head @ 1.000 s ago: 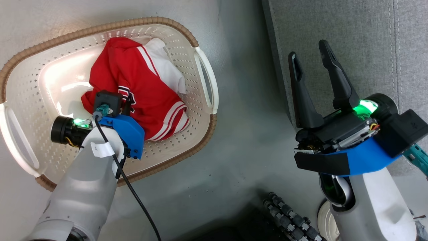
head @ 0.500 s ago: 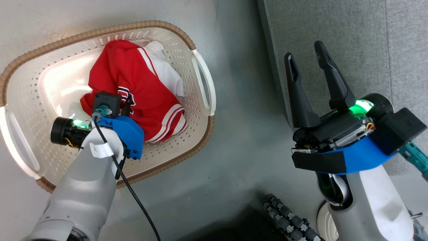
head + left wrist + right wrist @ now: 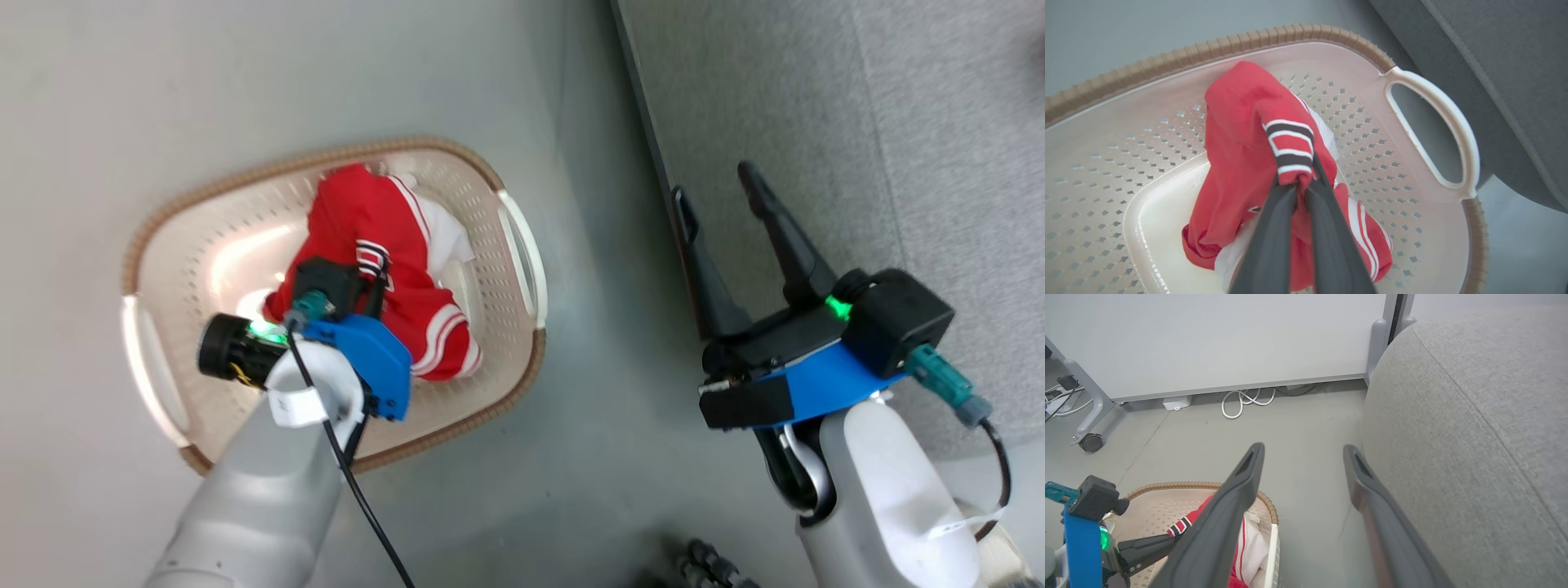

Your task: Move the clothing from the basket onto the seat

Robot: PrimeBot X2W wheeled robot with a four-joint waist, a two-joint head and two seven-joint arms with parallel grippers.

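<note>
The clothing (image 3: 359, 220), red with white stripe trim, lies bunched in the cream perforated basket (image 3: 367, 147) on the floor. My left gripper (image 3: 1298, 179) is shut on a striped fold of the clothing (image 3: 1237, 134), which is drawn up into a peak above the basket (image 3: 1208, 49) floor. In the head view the left gripper (image 3: 377, 282) sits over the pile, mostly hidden by its wrist. My right gripper (image 3: 714, 186) hangs open and empty at the edge of the grey seat (image 3: 816, 98). Its fingers (image 3: 1245, 486) frame the floor between the basket (image 3: 1167, 486) and the seat (image 3: 1474, 437).
Grey floor separates the basket's white handle (image 3: 522, 253) from the seat's side. In the right wrist view a white panel (image 3: 1229, 335) stands behind, with coiled white cables (image 3: 1245, 402) at its foot and a castor leg (image 3: 1090, 443) at the left.
The head camera has moved, so the basket looks smaller and further right. The left gripper has pulled the red fabric up into a narrower bunch. The right gripper stays open.
</note>
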